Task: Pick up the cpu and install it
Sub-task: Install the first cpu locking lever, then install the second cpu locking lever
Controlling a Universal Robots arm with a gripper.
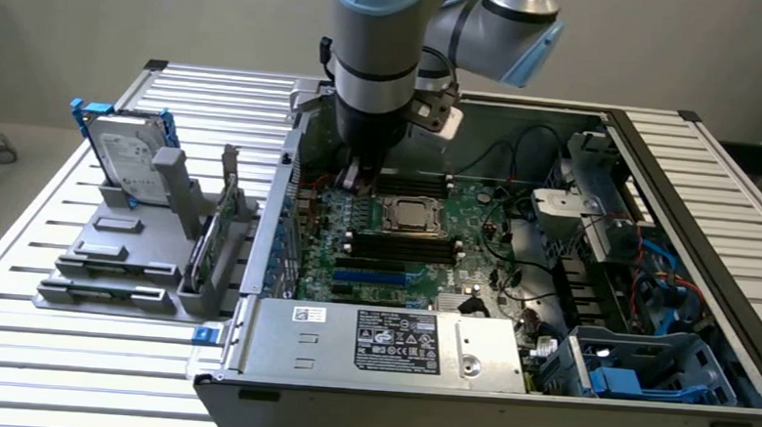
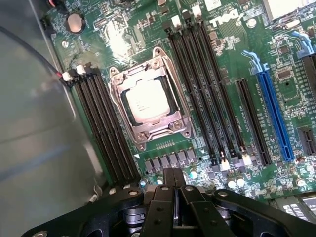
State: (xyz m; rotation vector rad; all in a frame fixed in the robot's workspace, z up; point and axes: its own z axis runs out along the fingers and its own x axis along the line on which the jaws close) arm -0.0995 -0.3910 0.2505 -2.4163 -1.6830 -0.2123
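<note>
Ext view, L to R: grey plastic parts rack (image 1: pixel 124 269) w/ silver hard drive (image 1: pixel 133 154) in blue bracket, then open PC case (image 1: pixel 695 191), green motherboard (image 1: pixel 405 259) inside. Gripper (image 2: pixel 174 190) pressed together, pinching nothing, hovers over board just beside the socket (image 2: pixel 149 101). Cpu (image 2: pixel 146 100) – flat square chip, dull silver-grey top – already sits in the shiny metal socket frame, black memory slots (image 2: pixel 106 131) either side. Judged: install step looks done or nearly; any next move needs care near frame & fine pins
</note>
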